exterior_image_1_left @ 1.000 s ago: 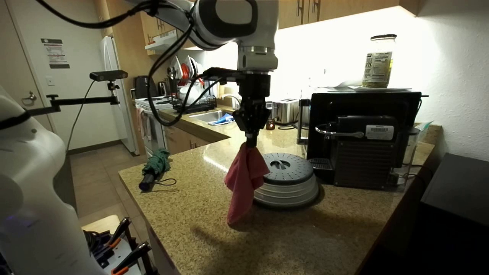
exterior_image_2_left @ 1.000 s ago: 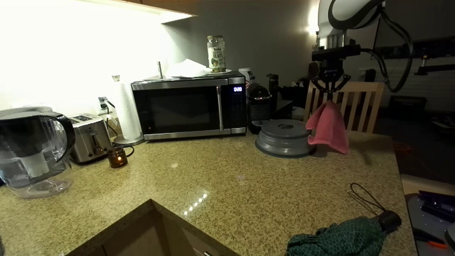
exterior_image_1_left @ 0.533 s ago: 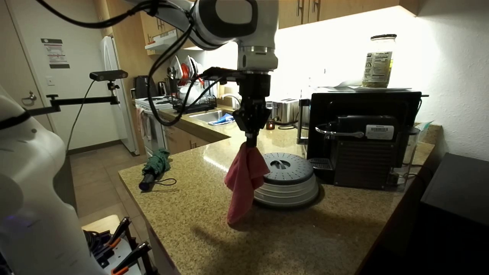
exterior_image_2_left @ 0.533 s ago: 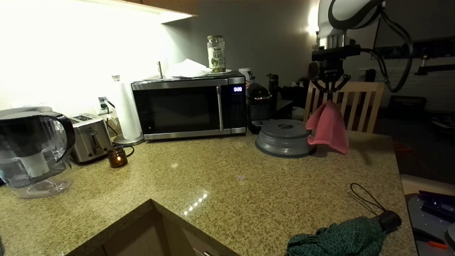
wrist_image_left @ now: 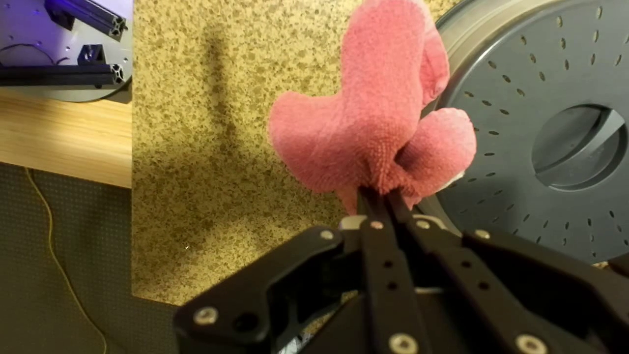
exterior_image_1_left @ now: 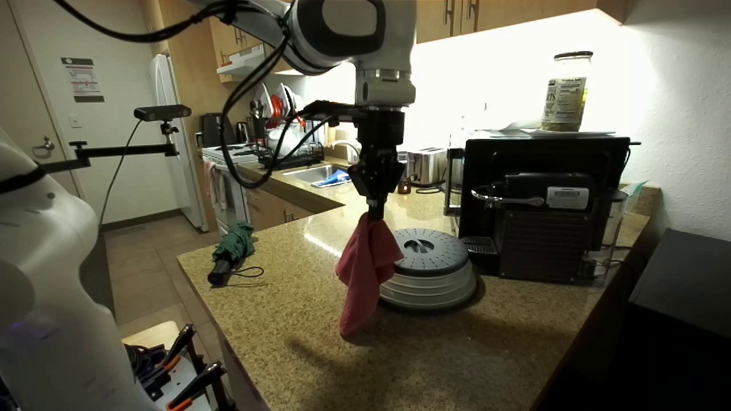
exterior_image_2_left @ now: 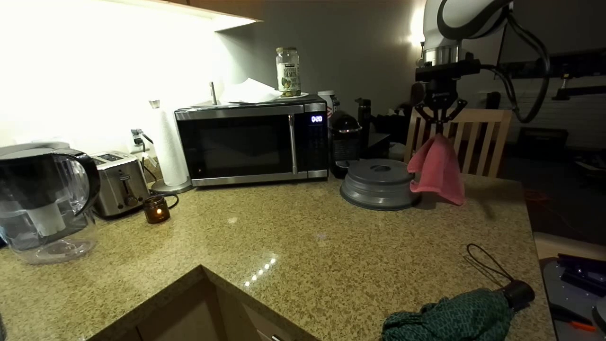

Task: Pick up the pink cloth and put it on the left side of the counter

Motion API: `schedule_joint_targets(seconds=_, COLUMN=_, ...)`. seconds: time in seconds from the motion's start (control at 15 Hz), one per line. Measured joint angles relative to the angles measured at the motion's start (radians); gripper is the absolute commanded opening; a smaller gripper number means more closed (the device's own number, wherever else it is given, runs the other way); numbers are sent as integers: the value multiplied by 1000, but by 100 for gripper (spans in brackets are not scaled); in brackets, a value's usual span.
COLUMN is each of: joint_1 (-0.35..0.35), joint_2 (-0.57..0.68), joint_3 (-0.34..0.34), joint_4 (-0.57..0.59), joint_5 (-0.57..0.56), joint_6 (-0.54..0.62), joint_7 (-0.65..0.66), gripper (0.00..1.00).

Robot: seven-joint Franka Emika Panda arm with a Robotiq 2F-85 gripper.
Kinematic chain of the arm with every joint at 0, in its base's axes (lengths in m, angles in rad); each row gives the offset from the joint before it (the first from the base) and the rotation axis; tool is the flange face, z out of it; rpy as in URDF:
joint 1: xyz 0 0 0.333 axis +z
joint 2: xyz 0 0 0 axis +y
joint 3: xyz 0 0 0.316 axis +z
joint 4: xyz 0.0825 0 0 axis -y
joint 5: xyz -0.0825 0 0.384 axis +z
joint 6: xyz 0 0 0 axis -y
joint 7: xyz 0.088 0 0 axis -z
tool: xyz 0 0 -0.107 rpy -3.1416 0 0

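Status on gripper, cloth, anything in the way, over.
Gripper shut on pink cloth. Cloth hanging, contact with counter unclear. Round grey cover close beside, possible snag.

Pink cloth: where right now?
In the wrist view, the pink cloth hangs from the shut pincer over the counter, by the round grey cover's left edge.

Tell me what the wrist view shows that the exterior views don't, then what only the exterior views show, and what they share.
Only the wrist view: a look down onto the pink cloth, its folds bunched at the fingertips, plus screw heads on the gripper.

Only the exterior views: the green umbrella, toaster, microwave and jar.

Shared: the pink cloth held in the closed gripper, the round grey cover and the speckled counter.
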Motion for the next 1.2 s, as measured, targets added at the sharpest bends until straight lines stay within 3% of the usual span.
schedule_joint_targets(seconds=0.2, joint_1=-2, joint_2=1, joint_3=-4, joint_4=0, joint_5=-9, joint_6=8, joint_7=8, gripper=4)
schedule_joint_targets(seconds=0.67, joint_1=-86, joint_2=22, joint_3=-86, joint_4=1, joint_5=-177, joint_6=154, joint_7=213, gripper=4)
schedule_joint_targets(seconds=1.2, joint_1=-102, joint_2=62, joint_3=-109, joint_4=8, joint_5=-258, joint_6=170, joint_7=351, gripper=4)
